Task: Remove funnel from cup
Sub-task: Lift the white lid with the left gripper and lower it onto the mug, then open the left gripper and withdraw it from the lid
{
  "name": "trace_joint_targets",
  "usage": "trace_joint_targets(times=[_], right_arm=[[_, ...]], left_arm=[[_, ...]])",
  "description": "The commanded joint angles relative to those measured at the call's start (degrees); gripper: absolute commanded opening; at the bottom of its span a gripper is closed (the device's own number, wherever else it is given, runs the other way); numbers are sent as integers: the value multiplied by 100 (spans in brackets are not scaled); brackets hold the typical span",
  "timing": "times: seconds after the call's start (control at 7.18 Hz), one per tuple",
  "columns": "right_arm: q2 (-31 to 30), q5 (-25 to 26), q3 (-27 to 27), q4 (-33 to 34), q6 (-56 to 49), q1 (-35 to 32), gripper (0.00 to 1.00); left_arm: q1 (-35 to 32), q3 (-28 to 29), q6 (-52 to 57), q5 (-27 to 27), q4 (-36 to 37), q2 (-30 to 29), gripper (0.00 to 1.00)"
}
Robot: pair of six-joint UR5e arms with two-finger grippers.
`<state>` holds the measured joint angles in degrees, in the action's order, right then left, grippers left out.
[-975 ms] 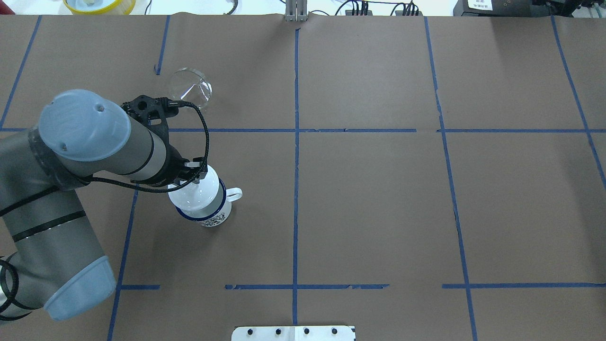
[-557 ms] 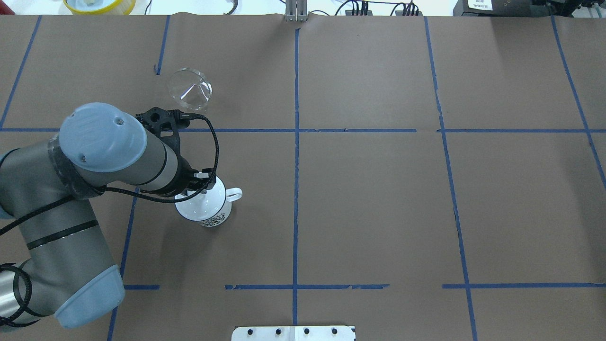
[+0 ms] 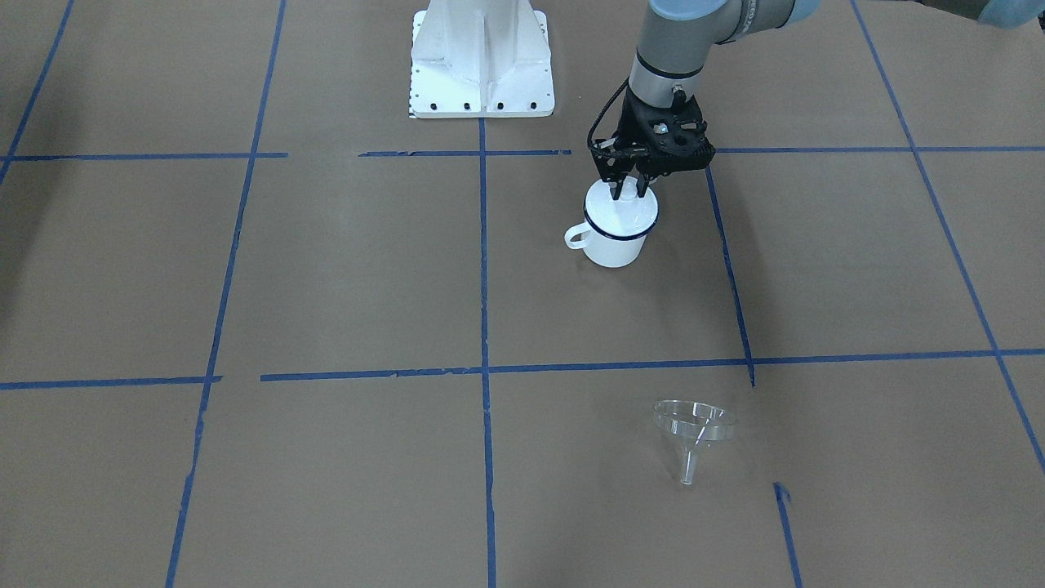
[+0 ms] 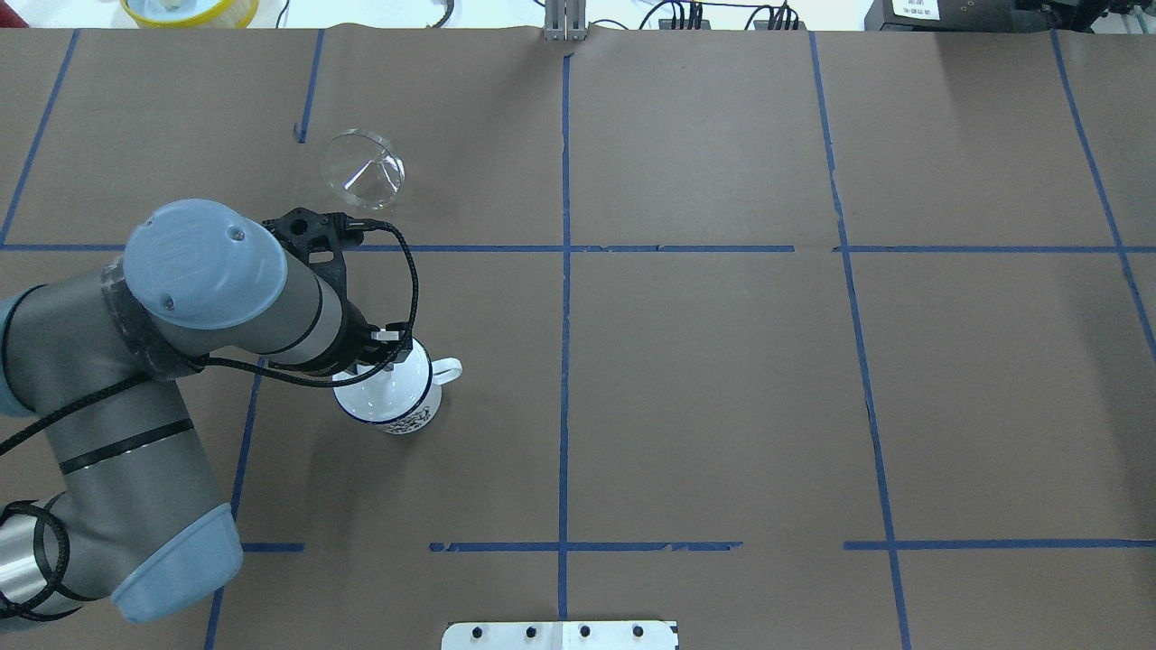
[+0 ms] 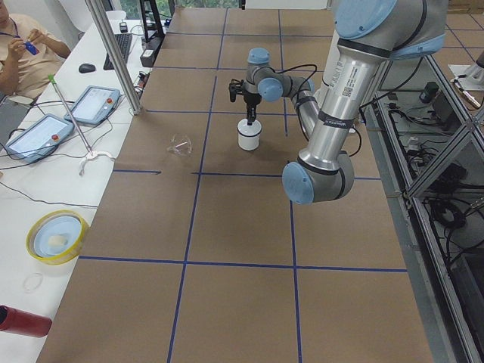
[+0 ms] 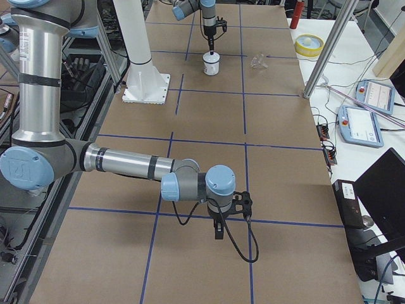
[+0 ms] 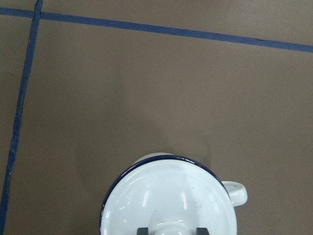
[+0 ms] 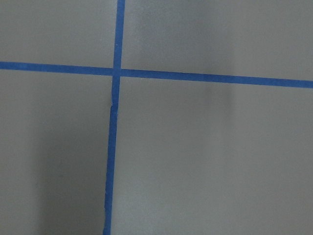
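The clear funnel [image 3: 694, 425] lies on the brown table, apart from the cup; it also shows in the overhead view [image 4: 363, 169]. The cup [image 3: 614, 245] is a white enamel mug with a dark blue rim, upright [image 4: 411, 411]. A round white knobbed lid [image 3: 627, 214] sits on its mouth [image 7: 168, 196]. My left gripper [image 3: 625, 192] stands straight above the cup, shut on the lid's knob [image 7: 171, 230]. My right gripper [image 6: 218, 231] shows only in the exterior right view, over bare table far from the cup; I cannot tell whether it is open or shut.
The white robot base plate [image 3: 482, 73] stands behind the cup. Blue tape lines grid the table. A yellow bowl [image 5: 54, 236], two pendants [image 5: 94, 102] and a metal pole [image 5: 113, 53] are on the side bench, where an operator sits.
The left gripper has lowered the lid, which hung tilted above the mug, so that it now sits on the mug's rim. The funnel has not moved.
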<state>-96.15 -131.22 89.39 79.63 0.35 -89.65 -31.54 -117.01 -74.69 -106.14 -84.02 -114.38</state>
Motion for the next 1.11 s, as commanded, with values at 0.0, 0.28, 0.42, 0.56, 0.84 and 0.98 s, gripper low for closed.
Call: trace_joint_targets(times=[0.0, 0.28, 0.42, 0.56, 0.84, 0.98], right_arm=[[0, 0, 0, 0, 0, 0, 100], [0, 0, 0, 0, 0, 0, 100], [0, 0, 0, 0, 0, 0, 100], [0, 0, 0, 0, 0, 0, 100], [0, 0, 0, 0, 0, 0, 100], [0, 0, 0, 0, 0, 0, 100]], left_arm=[[-2, 20, 33, -3, 0, 21, 0], [-2, 11, 68, -12, 0, 30, 39], [-2, 11, 68, -12, 0, 30, 99], [-10, -41, 51, -21, 0, 30, 100], [-150, -164, 608, -47, -27, 82, 100], [-586, -165, 1292, -73, -53, 256, 100]])
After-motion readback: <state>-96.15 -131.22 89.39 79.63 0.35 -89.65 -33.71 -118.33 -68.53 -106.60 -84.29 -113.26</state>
